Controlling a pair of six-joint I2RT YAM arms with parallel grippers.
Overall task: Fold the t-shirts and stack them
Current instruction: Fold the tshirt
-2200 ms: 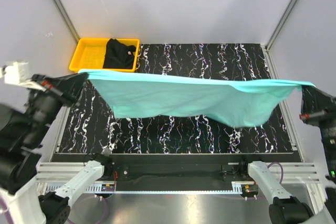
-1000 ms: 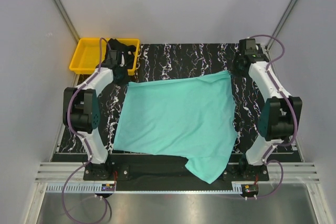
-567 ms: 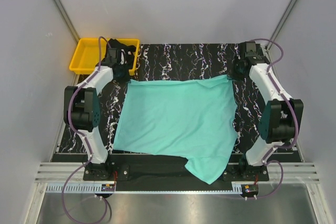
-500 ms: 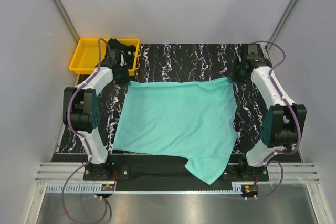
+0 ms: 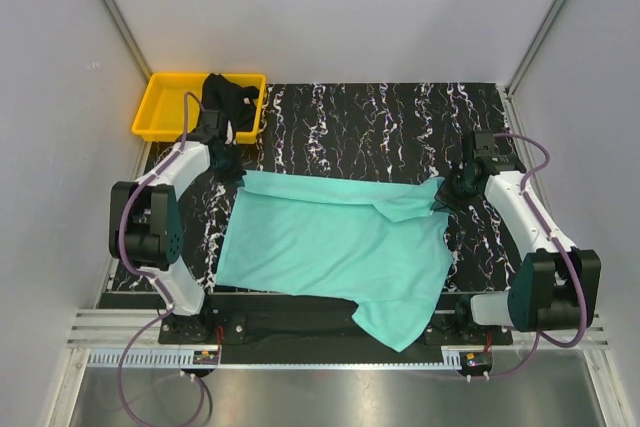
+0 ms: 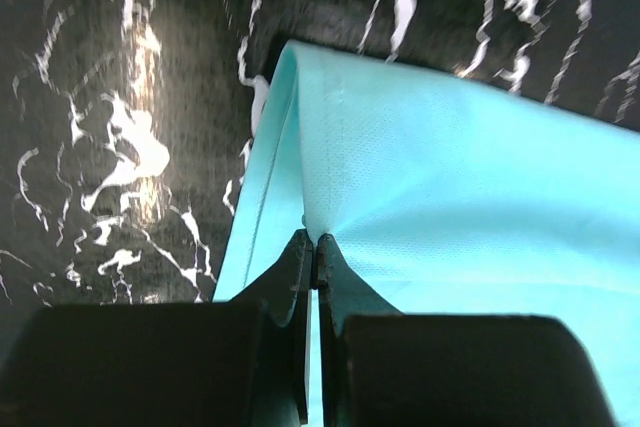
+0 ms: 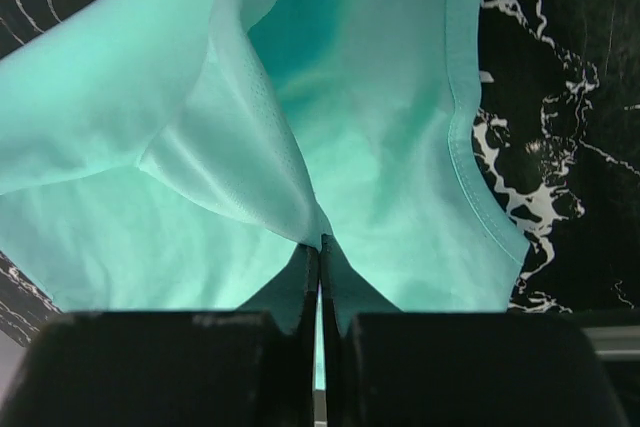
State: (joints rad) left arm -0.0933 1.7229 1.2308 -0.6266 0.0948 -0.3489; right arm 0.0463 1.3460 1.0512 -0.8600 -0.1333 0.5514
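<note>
Since nearly all of the turquoise t-shirt (image 5: pixel 320 247) lies flat on the base side of both jaws, I'd guess the fold comes toward the arms. The right gripper (image 7: pixel 320 239) and left gripper (image 6: pixel 312 239) each pinch its far hem tight, with the right one nearer and its corner flopped over. The black t-shirt (image 5: pixel 228 102) sits beyond the left jaws, in the yellow tray (image 5: pixel 160 112).
</note>
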